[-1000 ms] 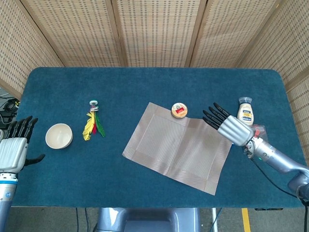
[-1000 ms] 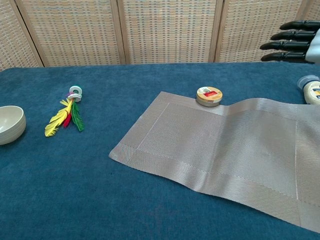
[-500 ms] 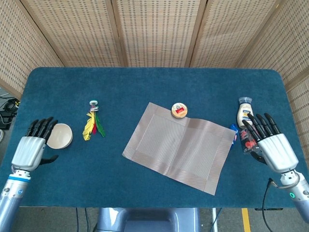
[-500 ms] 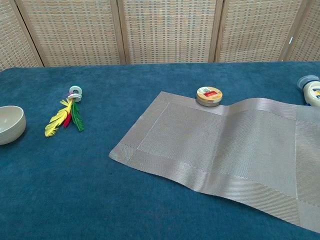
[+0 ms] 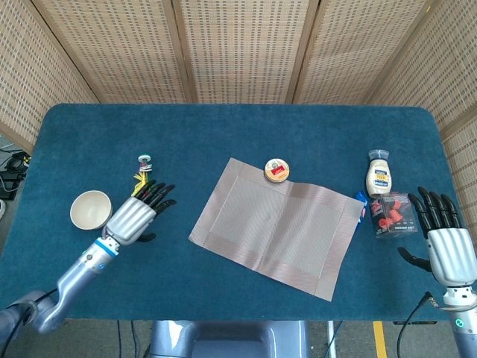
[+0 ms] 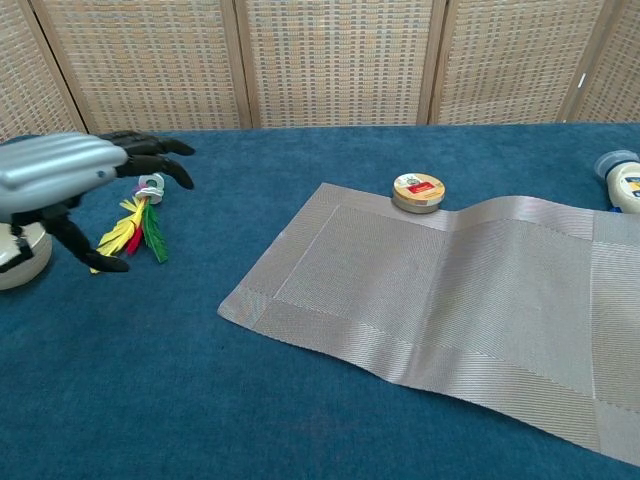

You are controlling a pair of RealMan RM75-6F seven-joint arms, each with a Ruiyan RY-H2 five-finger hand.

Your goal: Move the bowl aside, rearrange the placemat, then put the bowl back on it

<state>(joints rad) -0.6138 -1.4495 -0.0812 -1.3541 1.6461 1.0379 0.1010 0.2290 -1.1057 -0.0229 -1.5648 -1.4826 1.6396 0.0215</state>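
since 0.5 s ago the left hand [image 5: 136, 215] has swung from the bowl's 9 o'clock side to its 3 o'clock side, fingers spread, holding nothing. nearest, the right hand [image 5: 449, 247] hovers open and empty. farther, the bowl [image 5: 91, 209] sits well apart from the placemat [image 5: 274, 225], toward 9 o'clock. a small round tin [image 5: 276, 170] touches the mat's far edge.

One bowl [image 5: 91, 209], one placemat [image 5: 274, 227], one round tin [image 5: 276, 170], one sauce bottle [image 5: 378, 174], one feather toy [image 6: 135, 228] (partly hidden), one clear box [image 5: 391, 215].
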